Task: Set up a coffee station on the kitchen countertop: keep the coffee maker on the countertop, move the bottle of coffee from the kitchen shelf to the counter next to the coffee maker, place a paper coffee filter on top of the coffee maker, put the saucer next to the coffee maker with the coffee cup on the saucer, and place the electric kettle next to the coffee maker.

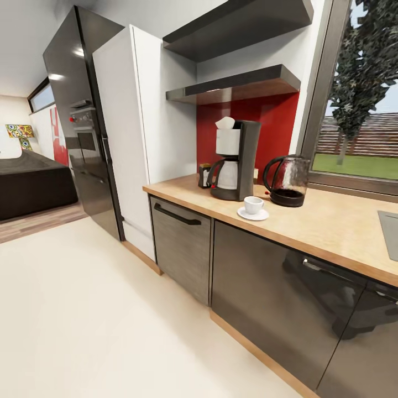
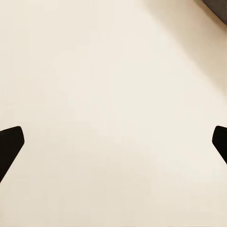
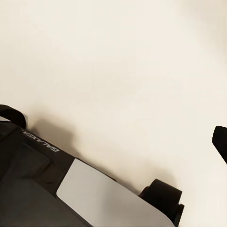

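On the countertop: the whole coffee set sits grouped under the lower shelf, against the red backsplash [image 1: 276,124].
Kitchen countertop [image 1: 331,226]: light tan wood grain, long slab over dark grey glossy cabinet fronts [image 1: 260,293]; steel sink [image 1: 389,229] edge inset at far right.
Coffee maker [image 1: 235,160]: black body, white upper section, carafe with black handle; upright.
Paper coffee filter [image 1: 225,122]: white folded paper, resting on top of the coffee maker.
Bottle of coffee [image 1: 205,174]: small, dark, just beside the coffee maker on its fridge side; partly hidden, cap detail too small to tell.
Saucer [image 1: 253,214]: flat white round plate, in front of the coffee maker, near the counter edge.
Coffee cup [image 1: 254,204]: plain white, round, standing on the saucer.
Electric kettle [image 1: 287,181]: rounded clear glass, black base, black loop handle; just beside the coffee maker on the window side.
Kitchen shelf [image 1: 237,85]: dark glossy slab, wall-mounted; a second one above it.
Left gripper [image 2: 116,142]: pointed down at the cream floor [image 2: 113,71]; black fingertips [image 2: 10,142] at opposite frame edges, spread wide, nothing between.
Right gripper [image 3: 116,137]: also aimed at the floor, over the robot base [image 3: 71,189] with its black wheel [image 3: 163,194]; fingertips far apart, released.
Fridge [image 1: 83,116]: tall, black, glossy, left of the white cabinet [image 1: 132,132].
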